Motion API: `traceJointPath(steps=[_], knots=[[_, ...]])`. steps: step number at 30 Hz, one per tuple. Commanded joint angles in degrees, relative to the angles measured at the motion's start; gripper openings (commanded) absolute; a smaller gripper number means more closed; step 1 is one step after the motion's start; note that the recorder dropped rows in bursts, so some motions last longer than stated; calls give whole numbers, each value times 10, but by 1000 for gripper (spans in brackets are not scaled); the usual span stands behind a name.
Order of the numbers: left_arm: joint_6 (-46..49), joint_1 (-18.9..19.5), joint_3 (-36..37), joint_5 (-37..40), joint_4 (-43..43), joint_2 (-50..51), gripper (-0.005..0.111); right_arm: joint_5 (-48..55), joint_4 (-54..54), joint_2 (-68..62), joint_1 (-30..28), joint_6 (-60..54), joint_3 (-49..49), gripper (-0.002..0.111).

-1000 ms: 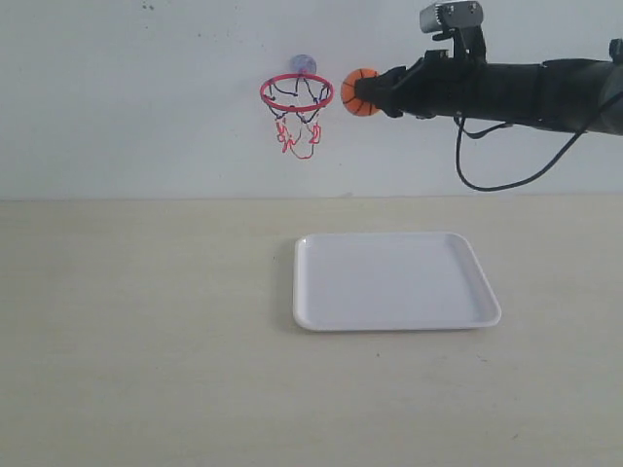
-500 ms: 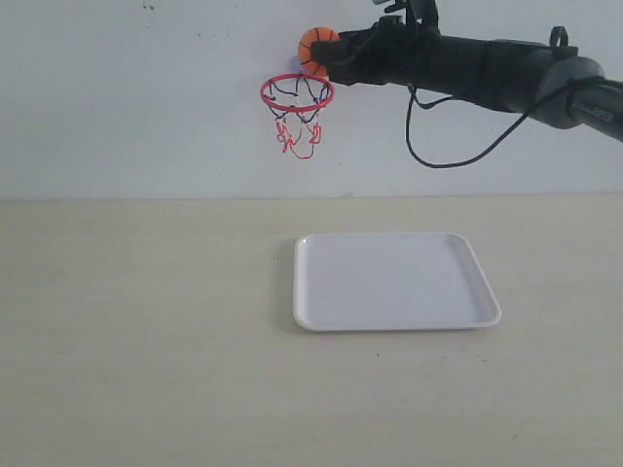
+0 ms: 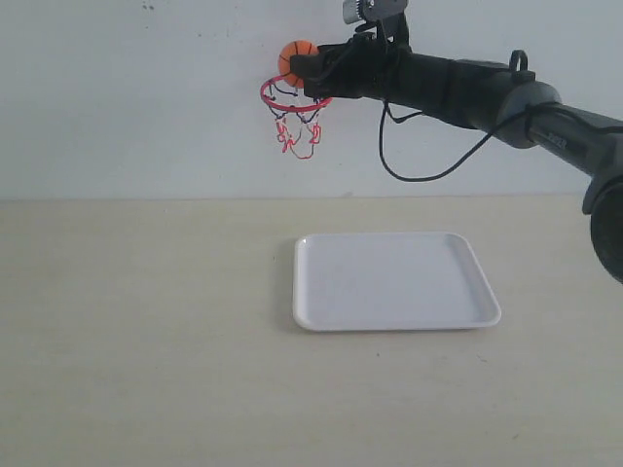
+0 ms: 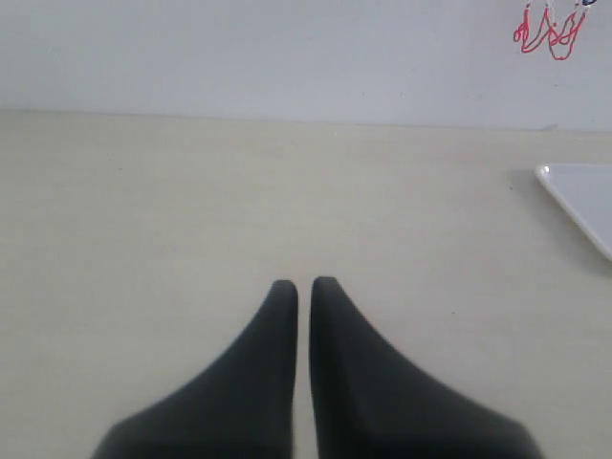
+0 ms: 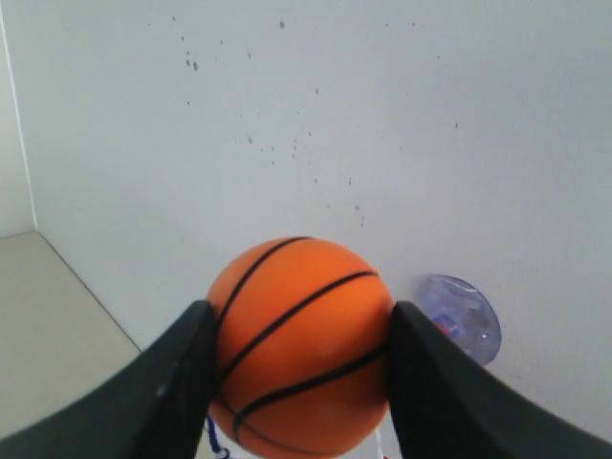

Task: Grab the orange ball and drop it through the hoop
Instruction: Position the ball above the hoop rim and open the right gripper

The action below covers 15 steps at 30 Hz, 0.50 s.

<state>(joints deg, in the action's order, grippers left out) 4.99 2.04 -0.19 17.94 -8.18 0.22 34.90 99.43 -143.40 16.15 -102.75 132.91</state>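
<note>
The orange ball with black seams is held just above the hoop, whose red ring and black and red net hang on the back wall. My right gripper is shut on the ball, one black finger on each side. The hoop's bluish suction cup shows on the wall just behind the ball. My left gripper hovers low over the table, shut and empty; the net's lower strings show far off in its view.
A white tray lies on the beige table, below and to the right of the hoop. The white wall stands right behind the hoop. The right arm and its cable stretch in from the right.
My right arm has carried the ball up and to the left, from beside the ring's right edge to a spot right above the ring. The left gripper's motion cannot be judged.
</note>
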Motion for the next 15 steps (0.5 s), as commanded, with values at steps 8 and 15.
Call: traceJointPath(steps=[8,15], knots=[[-4,1,2,-4,-4,-2,4,-31,5,5,-1,1,4,0],[-4,1,2,-4,-4,-2,4,-45,5,5,-1,4,4,6]])
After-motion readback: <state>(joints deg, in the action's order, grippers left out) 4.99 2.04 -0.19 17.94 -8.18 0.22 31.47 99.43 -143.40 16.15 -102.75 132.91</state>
